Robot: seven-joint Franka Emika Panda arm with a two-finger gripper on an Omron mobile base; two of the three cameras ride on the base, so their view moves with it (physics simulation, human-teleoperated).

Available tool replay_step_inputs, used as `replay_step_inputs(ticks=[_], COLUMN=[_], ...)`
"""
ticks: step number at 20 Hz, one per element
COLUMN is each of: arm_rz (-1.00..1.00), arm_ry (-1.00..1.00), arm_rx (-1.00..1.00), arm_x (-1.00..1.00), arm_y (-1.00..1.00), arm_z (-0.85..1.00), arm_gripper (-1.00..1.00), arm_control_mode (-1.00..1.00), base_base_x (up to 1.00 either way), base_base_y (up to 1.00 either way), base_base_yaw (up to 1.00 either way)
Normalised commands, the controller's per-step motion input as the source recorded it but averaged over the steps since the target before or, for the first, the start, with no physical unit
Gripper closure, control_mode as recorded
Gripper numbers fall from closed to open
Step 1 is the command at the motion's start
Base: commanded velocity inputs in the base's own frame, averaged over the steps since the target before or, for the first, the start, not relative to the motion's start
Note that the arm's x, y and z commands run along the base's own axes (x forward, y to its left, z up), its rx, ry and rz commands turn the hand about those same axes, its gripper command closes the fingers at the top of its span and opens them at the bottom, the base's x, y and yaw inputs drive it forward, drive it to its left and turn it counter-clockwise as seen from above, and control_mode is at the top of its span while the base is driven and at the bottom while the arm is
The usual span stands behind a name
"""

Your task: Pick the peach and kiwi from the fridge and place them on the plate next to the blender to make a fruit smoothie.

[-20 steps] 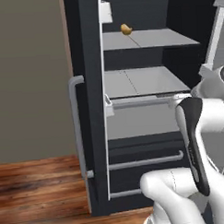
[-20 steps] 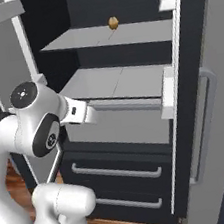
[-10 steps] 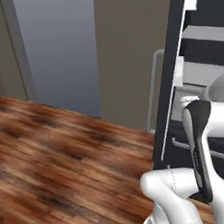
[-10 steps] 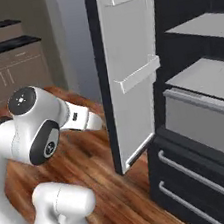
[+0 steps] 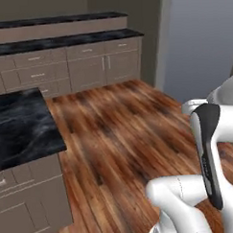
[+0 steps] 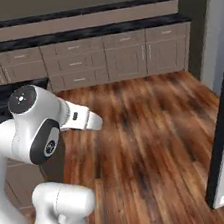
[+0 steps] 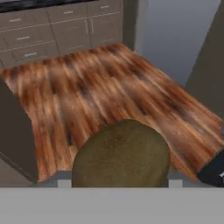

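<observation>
The pincer pinches a fuzzy brown oval kiwi, carried above the striped brown wooden floor, with beige drawer cabinets under a black marbled desk nearby.

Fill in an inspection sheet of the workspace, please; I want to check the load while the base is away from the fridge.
Surface: black marbled island countertop at the left; brown plank wood floor.
Job's things: brown fuzzy round kiwi close in front of the hand camera, above the floor; tall black fridge door at the right edge of the right base view.
Clutter: nothing seen.
Grippers: pincer closed on the kiwi.
Cables: nothing seen.
Surroundings: grey-brown wall cabinets with a dark top along the back.
</observation>
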Motion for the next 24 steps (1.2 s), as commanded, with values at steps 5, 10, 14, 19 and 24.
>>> replay_step_inputs(ticks=[5, 10, 14, 19, 24], arm_rz=[0.0, 0.0, 0.0, 0.0, 0.0], arm_ry=[0.0, 0.0, 0.0, 0.0, 0.0], arm_rx=[0.0, 0.0, 0.0, 0.0, 0.0], arm_x=[0.0, 0.0, 0.0, 0.0, 0.0], arm_y=[0.0, 0.0, 0.0, 0.0, 0.0], arm_z=[0.0, 0.0, 0.0, 0.0, 0.0], arm_gripper=[1.0, 1.0, 1.0, 1.0, 1.0], arm_control_mode=[1.0, 1.0, 1.0, 1.0, 1.0], base_base_x=[-0.25, -0.07, 0.16, 0.94, 0.96], base_base_y=[0.71, 1.0, 1.0, 1.0, 1.0], base_base_yaw=[0.97, 0.72, 0.46, 0.06, 0.0])
